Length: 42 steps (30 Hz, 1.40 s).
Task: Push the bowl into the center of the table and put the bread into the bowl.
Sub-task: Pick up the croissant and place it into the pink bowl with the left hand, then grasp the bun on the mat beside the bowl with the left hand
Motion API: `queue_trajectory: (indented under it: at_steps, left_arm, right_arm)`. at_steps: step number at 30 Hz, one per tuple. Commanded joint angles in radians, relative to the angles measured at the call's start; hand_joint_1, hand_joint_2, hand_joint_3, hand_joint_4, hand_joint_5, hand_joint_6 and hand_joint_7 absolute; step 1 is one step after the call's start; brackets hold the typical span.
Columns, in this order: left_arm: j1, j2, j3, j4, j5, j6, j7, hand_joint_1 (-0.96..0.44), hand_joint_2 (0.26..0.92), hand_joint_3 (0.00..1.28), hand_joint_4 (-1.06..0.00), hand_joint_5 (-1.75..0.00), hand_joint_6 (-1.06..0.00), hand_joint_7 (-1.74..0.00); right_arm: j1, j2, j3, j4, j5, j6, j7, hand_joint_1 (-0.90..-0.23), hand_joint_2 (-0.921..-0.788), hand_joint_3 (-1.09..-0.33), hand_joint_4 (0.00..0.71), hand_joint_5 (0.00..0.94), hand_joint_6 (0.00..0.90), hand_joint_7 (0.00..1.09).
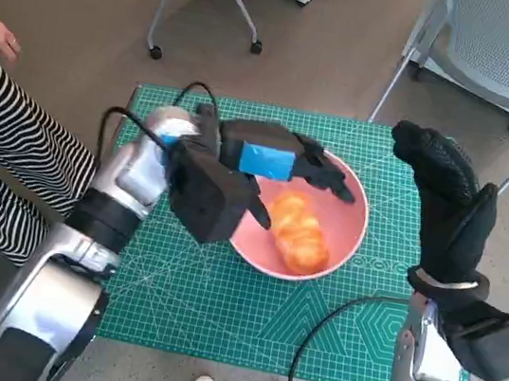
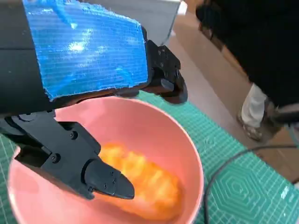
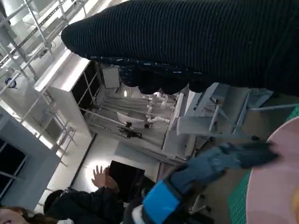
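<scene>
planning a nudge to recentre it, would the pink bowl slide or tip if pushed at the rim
The pink bowl looks smooth, rigid and wide for its depth, so it would probably slide across the green mat rather than tip. The bread lies loose inside and may shift. The mat looks matte, so expect some drag. The left hand hovers above the bowl, holding nothing.

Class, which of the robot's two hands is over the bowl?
The left hand, with blue tape on its back, reaches over the bowl; the gloved right hand is raised beside it.
</scene>
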Motion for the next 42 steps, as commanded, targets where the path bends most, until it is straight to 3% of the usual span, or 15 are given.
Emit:
queue_trajectory:
  at_steps: [1,10,13,20,23,30,42]
  left_arm:
    - [0.045,0.080,0.052,-0.079,-0.052,-0.042,-0.007,-0.32,0.746,0.03,-0.06,0.00,-0.22,-0.10]
    - [0.074,0.132,0.085,-0.137,-0.101,-0.057,-0.016,-0.40,0.754,0.02,-0.06,0.00,-0.23,-0.08]
    - [0.126,0.260,0.179,-0.241,-0.176,-0.018,-0.045,-0.37,0.758,0.01,-0.05,0.00,-0.23,-0.08]
    - [0.202,0.388,0.253,-0.344,-0.172,0.051,-0.043,-0.47,0.810,0.03,-0.02,0.00,-0.22,-0.08]
    - [0.225,0.422,0.282,-0.312,-0.214,0.043,-0.065,-0.49,0.827,0.04,-0.02,0.00,-0.21,-0.08]
    - [0.269,0.471,0.302,-0.255,-0.244,0.034,-0.090,-0.42,0.790,0.01,-0.06,-0.02,-0.23,-0.12]
    - [0.321,0.514,0.298,-0.193,-0.171,0.044,-0.055,-0.39,0.771,0.00,-0.09,-0.02,-0.25,-0.14]
  right_arm:
    - [0.026,-0.002,0.004,0.000,0.005,0.019,-0.001,-0.702,-0.921,-0.720,0.214,0.006,0.078,0.57]
    - [0.027,-0.002,0.005,-0.001,0.010,0.022,0.001,-0.702,-0.921,-0.721,0.213,0.004,0.080,0.57]
    - [0.029,-0.001,0.006,-0.002,0.013,0.024,0.004,-0.700,-0.921,-0.721,0.213,0.004,0.080,0.57]
    - [0.029,-0.003,0.007,-0.005,0.018,0.027,0.007,-0.697,-0.921,-0.722,0.211,0.003,0.081,0.56]
    - [0.029,-0.004,0.007,-0.003,0.023,0.028,0.010,-0.697,-0.921,-0.721,0.212,0.003,0.082,0.56]
    - [0.027,-0.005,0.006,0.004,0.028,0.026,0.013,-0.692,-0.921,-0.722,0.211,0.002,0.087,0.56]
    - [0.013,-0.004,0.011,0.028,0.035,0.021,0.024,-0.682,-0.921,-0.727,0.209,0.001,0.087,0.56]
